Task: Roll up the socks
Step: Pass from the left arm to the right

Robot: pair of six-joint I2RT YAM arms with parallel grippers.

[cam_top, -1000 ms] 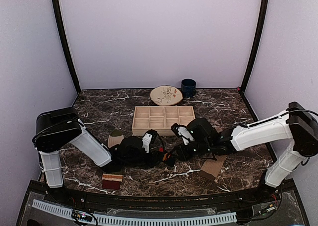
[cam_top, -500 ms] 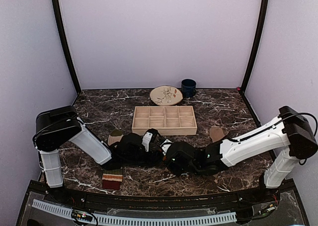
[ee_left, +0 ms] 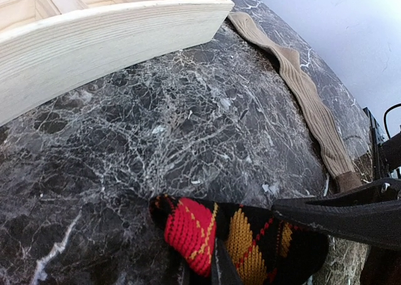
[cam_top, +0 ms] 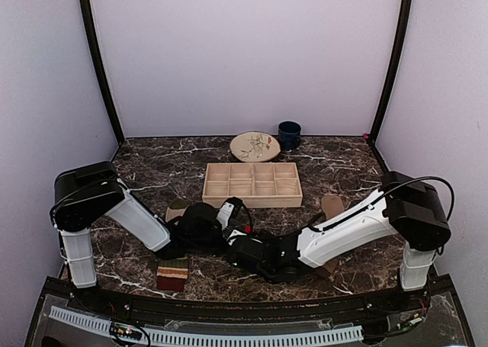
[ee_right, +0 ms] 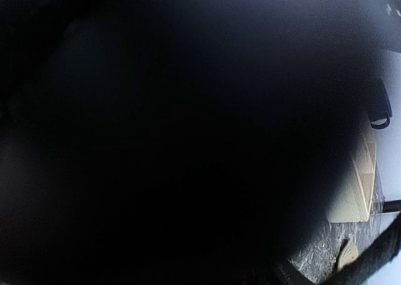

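Note:
The black sock with red and orange argyle diamonds (ee_left: 241, 238) lies bunched on the marble, and my left gripper (ee_left: 212, 269) is shut on its red end. In the top view this sock is hidden between the two grippers. My left gripper (cam_top: 229, 226) sits low at the table's middle front. My right gripper (cam_top: 248, 249) is right beside it; its own view is almost black, so its jaws do not show. A dark part of the right gripper (ee_left: 351, 213) lies over the sock's far end. The tan ribbed sock (ee_left: 301, 91) (cam_top: 333, 205) lies stretched out under the right forearm. The striped sock (cam_top: 173, 273) lies front left.
A wooden compartment tray (cam_top: 252, 184) (ee_left: 94, 41) stands just behind the grippers. A patterned plate (cam_top: 255, 146) and a dark blue mug (cam_top: 289, 134) stand at the back. The right forearm (cam_top: 343, 229) stretches low across the front right of the table.
The right arm has swung left and down toward the near edge, bringing its gripper against the left gripper, its forearm over the tan sock. The left arm has hardly moved.

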